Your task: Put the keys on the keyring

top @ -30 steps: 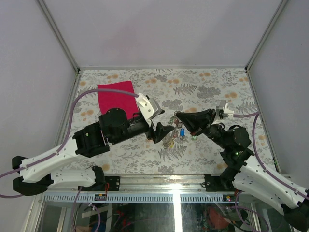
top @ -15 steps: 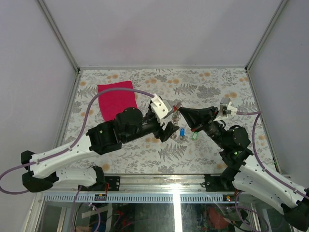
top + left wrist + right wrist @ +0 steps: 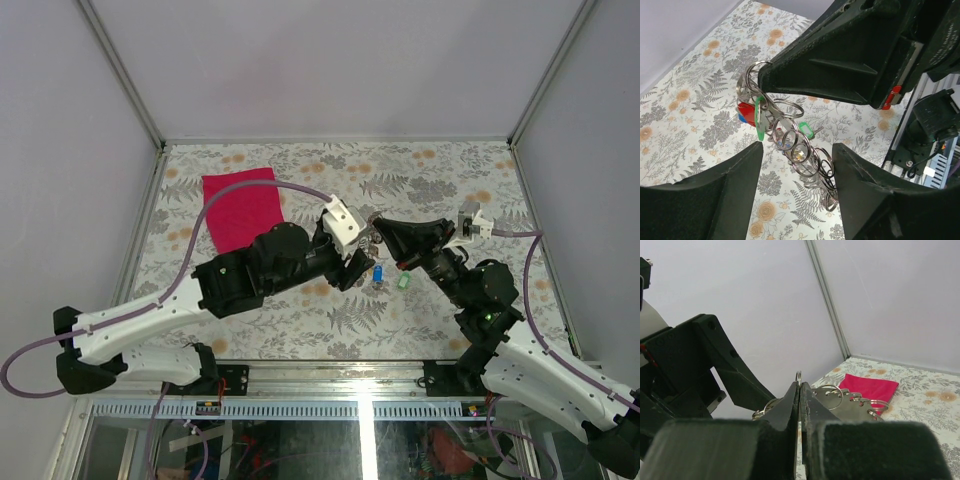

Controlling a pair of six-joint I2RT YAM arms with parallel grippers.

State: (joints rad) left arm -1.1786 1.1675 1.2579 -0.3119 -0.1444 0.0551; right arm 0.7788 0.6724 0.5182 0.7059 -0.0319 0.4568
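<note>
Keyring (image 3: 792, 139) pinched in shut right jaws; left jaws apart astride it, apparently not touching.

1. Top view: I find bright, even, diffuse light from overhead. The walls (image 3: 330, 60) read a flat pale grey with no hot spots.
2. Shadows on the table (image 3: 450, 180) are soft-edged and faint, and its floral print stays legible throughout.
3. The frame posts (image 3: 120, 72) lean outward towards the corners, a mild wide-angle effect. I note no motion blur.
4. Left wrist view: the keyring (image 3: 792, 137) is sharp, with small bright glints on its coils. The left gripper (image 3: 797, 149) is too close for focus; its fingers (image 3: 715, 195) are soft, dark masses.
5. Right wrist view: the right gripper (image 3: 799, 390) is near-black and blurred, its fingers (image 3: 850, 450) without surface detail. The magenta cloth (image 3: 867, 388) behind is acceptably clear.
</note>
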